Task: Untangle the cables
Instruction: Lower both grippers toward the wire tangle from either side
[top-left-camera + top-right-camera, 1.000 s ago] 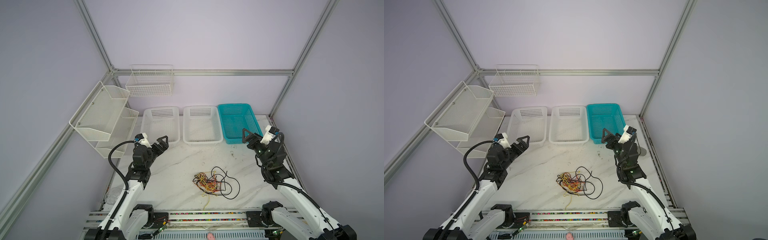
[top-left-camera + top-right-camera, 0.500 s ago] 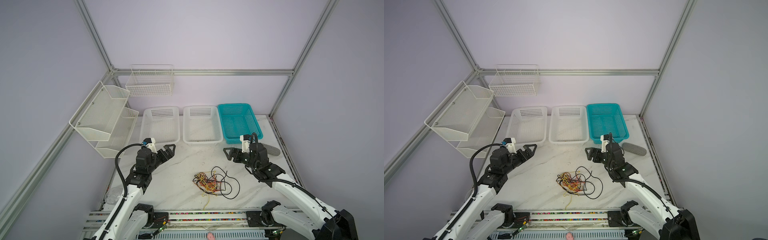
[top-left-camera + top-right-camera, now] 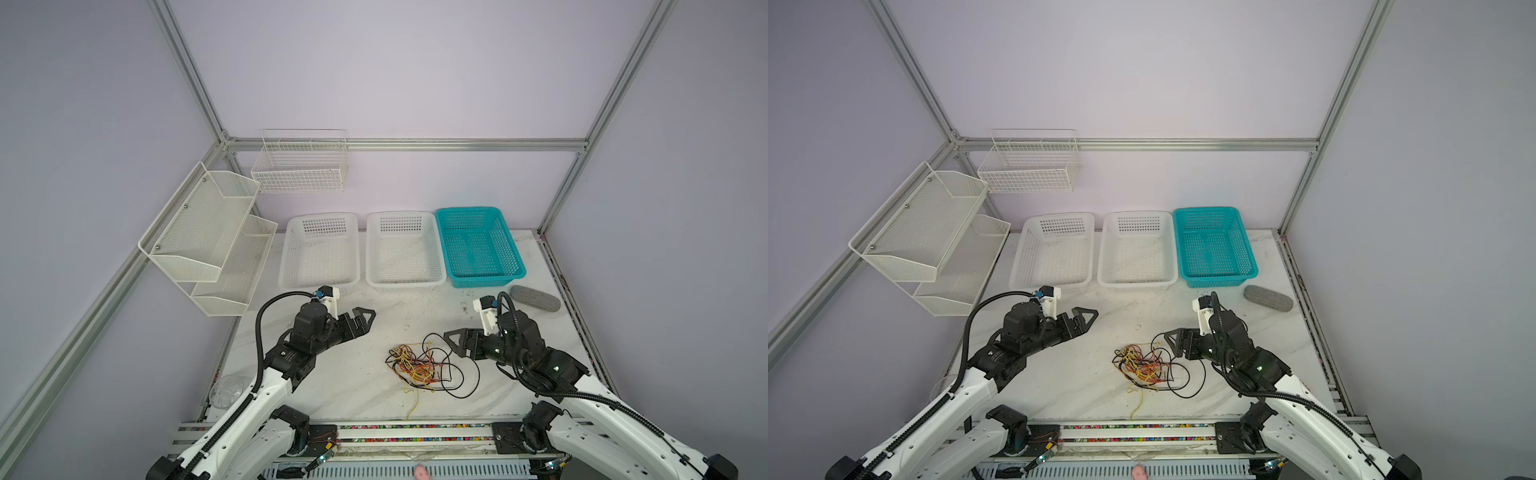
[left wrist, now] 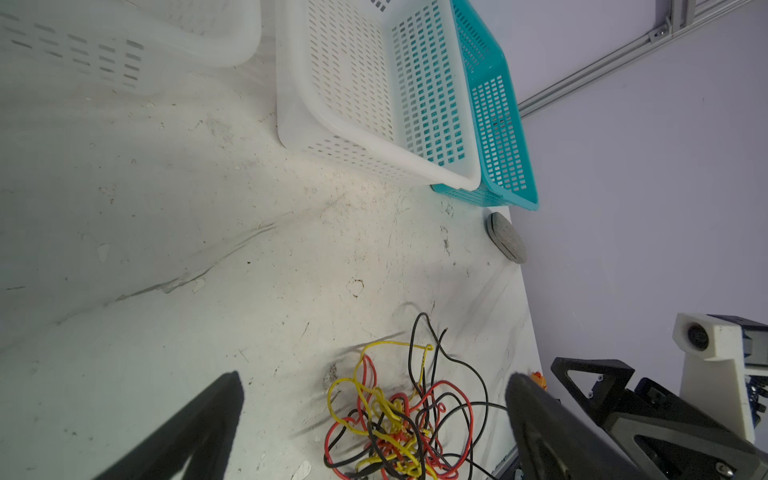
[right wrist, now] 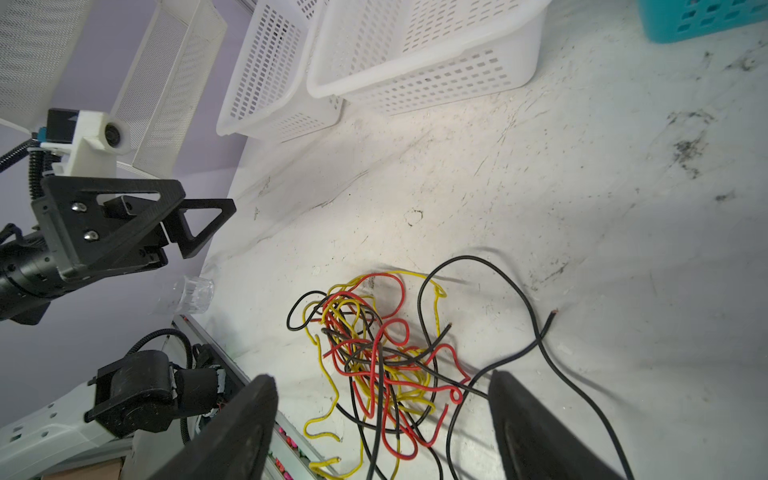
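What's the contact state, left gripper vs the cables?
Apart. In the right wrist view the left gripper hangs with open jaws well to the side of the cables, bare table between them; both top views agree.

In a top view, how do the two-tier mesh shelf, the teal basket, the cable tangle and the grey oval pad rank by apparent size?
Two-tier mesh shelf: largest.
Teal basket and cable tangle, loose loops included: about alike, unranked.
Grey oval pad: smallest.

The tangle of thin black, red and yellow cables point(image 5: 374, 361) runs off the right wrist view's edge.
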